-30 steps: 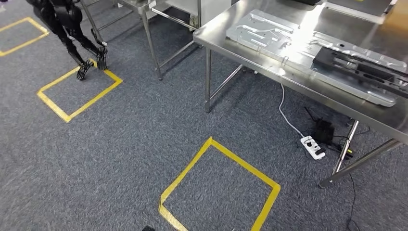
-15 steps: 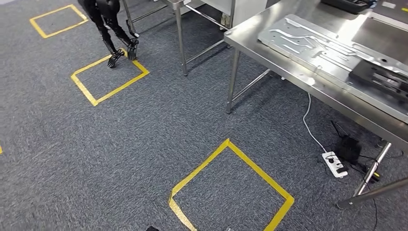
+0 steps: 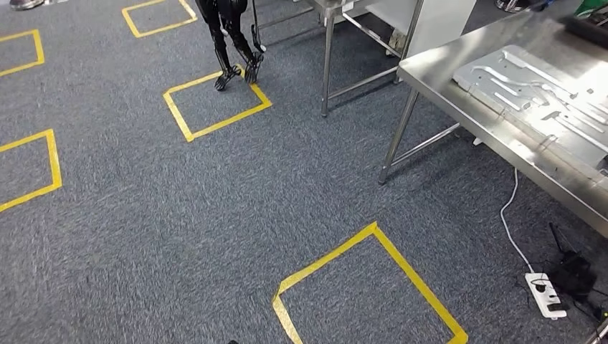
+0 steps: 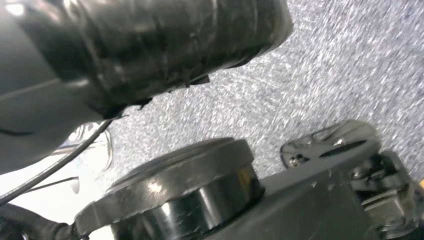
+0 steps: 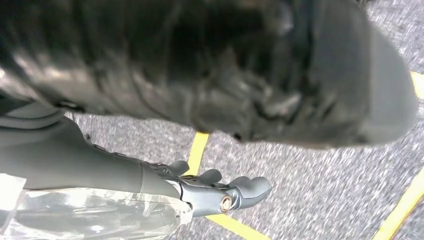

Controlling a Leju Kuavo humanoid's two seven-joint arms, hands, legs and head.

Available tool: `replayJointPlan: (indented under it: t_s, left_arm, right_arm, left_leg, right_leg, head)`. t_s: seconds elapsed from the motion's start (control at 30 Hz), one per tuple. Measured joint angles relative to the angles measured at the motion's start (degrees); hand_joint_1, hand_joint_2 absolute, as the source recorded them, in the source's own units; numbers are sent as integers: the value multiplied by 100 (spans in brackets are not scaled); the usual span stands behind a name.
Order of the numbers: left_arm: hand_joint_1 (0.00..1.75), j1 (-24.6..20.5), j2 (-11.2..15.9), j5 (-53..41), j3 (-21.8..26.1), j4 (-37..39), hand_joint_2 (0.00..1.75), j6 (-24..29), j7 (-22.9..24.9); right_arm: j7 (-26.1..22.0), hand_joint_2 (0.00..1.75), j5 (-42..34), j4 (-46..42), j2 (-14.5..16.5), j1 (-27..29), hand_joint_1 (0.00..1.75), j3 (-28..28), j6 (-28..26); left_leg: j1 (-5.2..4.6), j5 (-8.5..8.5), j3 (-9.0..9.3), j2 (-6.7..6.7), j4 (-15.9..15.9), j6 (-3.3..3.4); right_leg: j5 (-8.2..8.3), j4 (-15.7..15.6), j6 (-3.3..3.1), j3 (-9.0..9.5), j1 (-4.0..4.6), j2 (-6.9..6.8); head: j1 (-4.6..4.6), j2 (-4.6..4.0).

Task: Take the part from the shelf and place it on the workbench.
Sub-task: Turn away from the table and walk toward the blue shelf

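Observation:
The steel workbench (image 3: 495,132) stands at the right of the head view, with a large silver pressed metal plate (image 3: 545,100) lying on it. My right hand (image 5: 220,192) hangs over the grey carpet, its grey fingers (image 5: 252,187) stretched out and lightly curled with nothing between them. A sheet of clear plastic film (image 5: 85,215) lies along the wrist side of that hand. My left hand (image 4: 320,200) is the black shape below a dark blur close to the lens, and its fingers show in part.
Yellow tape squares mark the carpet, one just ahead (image 3: 373,287) and one further off (image 3: 215,104). Another black robot's legs (image 3: 233,43) stand at that far square. A second steel table (image 3: 326,64) is behind. A white power strip (image 3: 545,295) and cable lie under the workbench.
The whole picture has slid to the right: my view has turned left. The workbench now sits at the right edge, and more taped squares have come in at the left.

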Motion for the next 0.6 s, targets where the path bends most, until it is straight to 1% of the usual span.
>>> replayJointPlan:
  t_s: [0.03,0.07,0.1,0.13,0.17,0.2,0.23,0.27,0.3,0.33,0.37,0.4,0.43,0.47,0.5,0.53,0.57,0.6]
  left_arm:
    - [0,-6,2,-37,-34,0,0,36,-68]
    - [0,-3,12,-84,-67,0,0,58,-128]
    - [0,3,22,-136,-103,0,0,66,-179]
    - [0,4,33,-189,-141,0,0,58,-217]
    - [0,-2,45,-237,-174,0,0,45,-240]
    - [0,-11,50,-275,-209,0,0,32,-254]
    - [0,-23,56,-300,-241,0,0,20,-260]
    - [0,-31,62,-320,-273,0,0,13,-260]
    - [0,-32,69,-338,-310,0,0,3,-258]
    - [0,-30,76,-357,-348,0,0,-19,-251]
    - [0,-26,84,-383,-383,0,0,-50,-240]
    - [0,-27,91,-410,-418,0,0,-93,-227]
    - [0,-34,98,-438,-449,0,0,-142,-209]
    - [0,-47,105,-461,-478,0,0,-187,-190]
    - [0,-59,113,-478,-509,0,0,-227,-168]
    - [0,-65,121,-493,-537,0,0,-256,-149]
    - [0,-64,127,-509,-565,0,0,-274,-136]
    - [0,-55,132,-525,-591,0,0,-283,-128]
  right_arm:
    - [26,0,-31,4,4,18,0,3,-8]
    - [46,0,-65,7,11,37,0,4,-10]
    - [63,0,-101,11,16,51,0,5,-6]
    - [64,0,-136,14,20,62,0,5,10]
    - [60,0,-167,16,23,69,0,5,29]
    - [52,0,-192,17,23,74,0,5,47]
    - [43,0,-211,20,22,82,0,5,63]
    - [38,0,-231,23,19,91,0,5,70]
    - [35,0,-249,29,15,101,0,5,75]
    - [33,0,-268,34,13,109,0,5,79]
    - [32,0,-286,38,11,113,0,5,81]
    - [32,0,-303,40,12,113,0,5,84]
    - [34,0,-320,41,13,110,0,5,90]
    - [39,0,-337,40,14,106,0,5,103]
    - [50,0,-353,40,15,103,0,5,121]
    - [63,0,-368,39,16,101,0,5,138]
    - [76,0,-381,37,19,99,0,5,151]
    - [88,0,-392,37,20,98,0,5,157]
  left_leg:
    - [9,6,-27,-55,9,-35]
    - [23,10,-50,-65,7,-63]
    - [21,-14,-78,29,45,-93]
    - [17,-83,-143,185,168,-127]
    - [13,-204,-258,377,395,-158]
    - [10,-351,-417,544,709,-192]
    - [22,-501,-607,620,1066,-217]
    - [33,-597,-769,653,1362,-236]
    - [43,-591,-849,670,1495,-246]
    - [50,-484,-818,688,1414,-248]
    - [52,-297,-675,728,1133,-238]
    - [42,-109,-463,838,720,-215]
    - [16,17,-268,962,360,-182]
    - [-12,81,-139,1056,114,-145]
    - [-39,85,-80,1113,-9,-110]
    - [-58,74,-86,1077,-20,-80]
    - [-59,79,-79,1001,-43,-49]
    - [-44,92,-47,934,-86,-17]
  right_leg:
    - [-4,-24,-22,7,10,-28]
    - [10,-34,-56,21,8,-95]
    - [20,-55,-90,36,5,-159]
    - [29,-80,-124,52,-2,-229]
    - [31,-99,-152,67,-7,-305]
    - [23,-105,-169,79,1,-382]
    - [13,-106,-184,85,7,-470]
    - [1,-105,-190,92,10,-561]
    - [-12,-104,-192,102,11,-651]
    - [-25,-104,-188,116,11,-733]
    - [-39,-104,-178,136,10,-807]
    - [-55,-106,-163,160,13,-871]
    - [-72,-106,-140,182,28,-926]
    - [-87,-112,-112,202,39,-976]
    - [-99,-122,-81,222,49,-1026]
    - [-106,-141,-48,246,58,-1079]
    - [-111,-171,-12,289,59,-1136]
    - [-139,-149,18,314,53,-1116]
  head:
    - [-3,0]
    - [1,0]
    - [-3,0]
    - [-24,0]
    - [-41,0]
    - [-61,0]
    - [-73,0]
    - [-72,0]
    - [-73,0]
    - [-73,0]
    - [-74,0]
    - [-74,0]
    - [-74,0]
    - [-70,0]
    - [-69,0]
    - [-68,0]
    - [-69,0]
    - [-65,0]
